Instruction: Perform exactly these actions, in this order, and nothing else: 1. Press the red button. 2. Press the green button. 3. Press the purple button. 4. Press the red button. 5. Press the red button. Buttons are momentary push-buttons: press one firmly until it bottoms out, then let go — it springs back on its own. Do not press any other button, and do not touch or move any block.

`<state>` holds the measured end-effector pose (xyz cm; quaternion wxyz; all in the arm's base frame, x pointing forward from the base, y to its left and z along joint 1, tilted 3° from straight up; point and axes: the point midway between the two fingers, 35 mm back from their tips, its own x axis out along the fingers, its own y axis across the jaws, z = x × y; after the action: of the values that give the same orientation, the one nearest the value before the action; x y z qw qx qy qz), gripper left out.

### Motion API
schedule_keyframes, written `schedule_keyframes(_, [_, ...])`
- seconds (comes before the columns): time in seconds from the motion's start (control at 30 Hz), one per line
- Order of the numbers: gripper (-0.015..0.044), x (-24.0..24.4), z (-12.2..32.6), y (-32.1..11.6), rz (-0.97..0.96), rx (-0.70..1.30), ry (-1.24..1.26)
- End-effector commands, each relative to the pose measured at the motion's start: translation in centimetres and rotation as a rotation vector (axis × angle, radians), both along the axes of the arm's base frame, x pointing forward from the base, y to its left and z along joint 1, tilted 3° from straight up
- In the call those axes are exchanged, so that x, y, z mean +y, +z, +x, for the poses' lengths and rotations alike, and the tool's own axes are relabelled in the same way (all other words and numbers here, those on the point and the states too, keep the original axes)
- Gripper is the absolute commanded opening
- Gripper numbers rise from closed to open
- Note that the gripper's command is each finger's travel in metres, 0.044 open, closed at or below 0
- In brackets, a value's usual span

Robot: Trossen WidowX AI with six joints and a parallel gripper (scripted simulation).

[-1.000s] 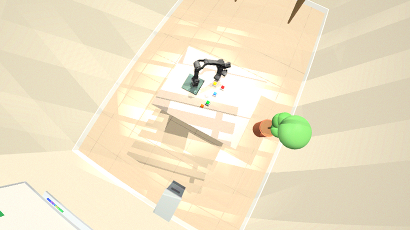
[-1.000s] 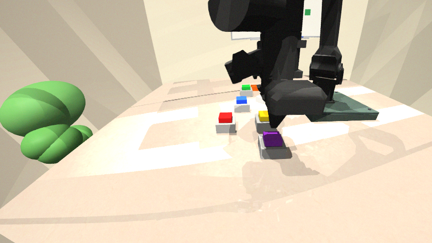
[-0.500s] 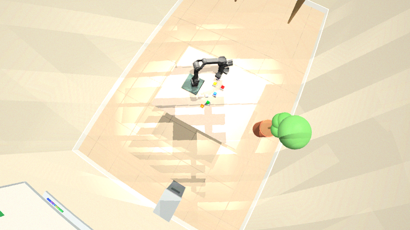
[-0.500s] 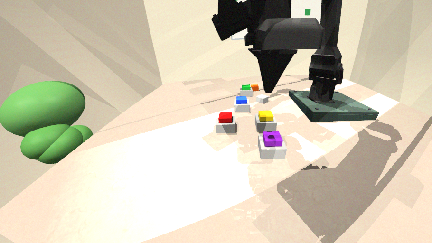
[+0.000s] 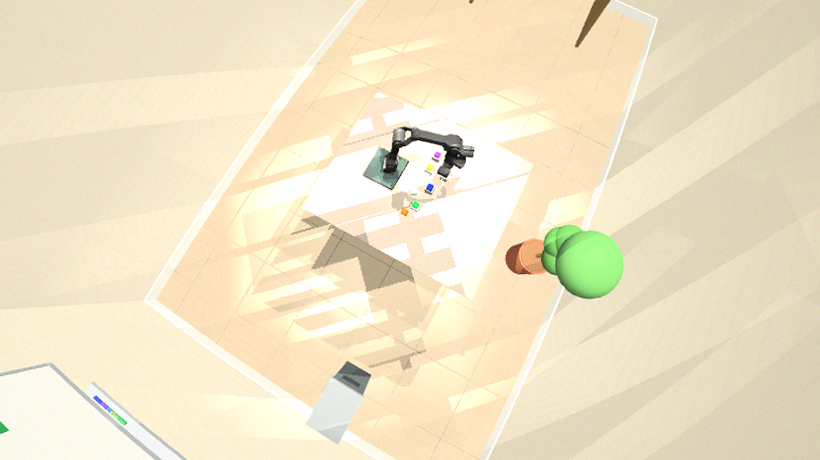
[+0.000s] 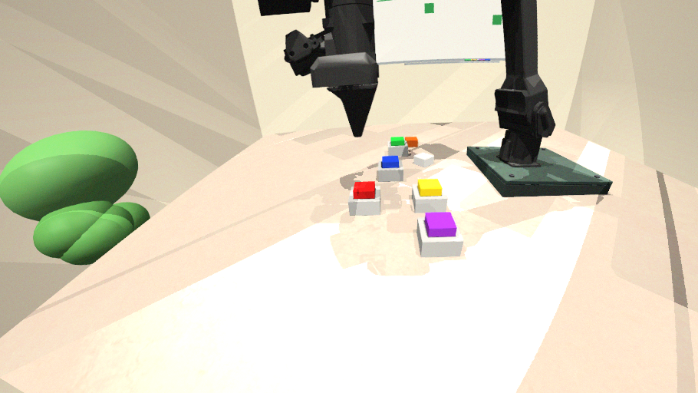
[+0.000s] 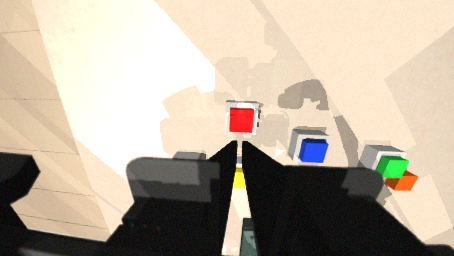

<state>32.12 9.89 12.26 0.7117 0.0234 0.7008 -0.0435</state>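
Observation:
My gripper [image 5: 443, 173] [image 6: 357, 136] [image 7: 239, 145] is shut and empty, with its tips pointing down, raised above the red button. The red button [image 6: 364, 189] [image 7: 241, 120] stands up out of its white housing; in the wrist view it lies just beyond the fingertips, and in the top view the gripper hides its cap. The green button [image 5: 415, 205] [image 6: 397, 141] [image 7: 392, 167] is up, at the far end of the group. The purple button [image 5: 436, 154] [image 6: 440, 224] is up, nearest the exterior camera; its cap is hidden in the wrist view.
A blue button [image 5: 429, 188] [image 6: 390, 161] [image 7: 314, 151] stands between red and green. A yellow button [image 5: 429, 168] [image 6: 429, 186] [image 7: 240, 178] stands near purple. An orange block [image 5: 404, 211] [image 6: 411, 141] [image 7: 402, 181] is close beside green. A white block [image 5: 413, 192] [image 6: 423, 159] lies near blue.

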Motion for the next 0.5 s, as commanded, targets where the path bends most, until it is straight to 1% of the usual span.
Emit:
schedule_keyframes(0.0, [0.002, -0.5, 0.0, -3.7, -0.008, 0.017, 0.003])
schedule_keyframes(0.07, [0.002, -0.6, -0.2, -5.2, -0.008, 0.017, 0.003])
schedule_keyframes(0.47, [0.002, -0.7, -0.2, -6.5, -0.008, 0.017, 0.003])
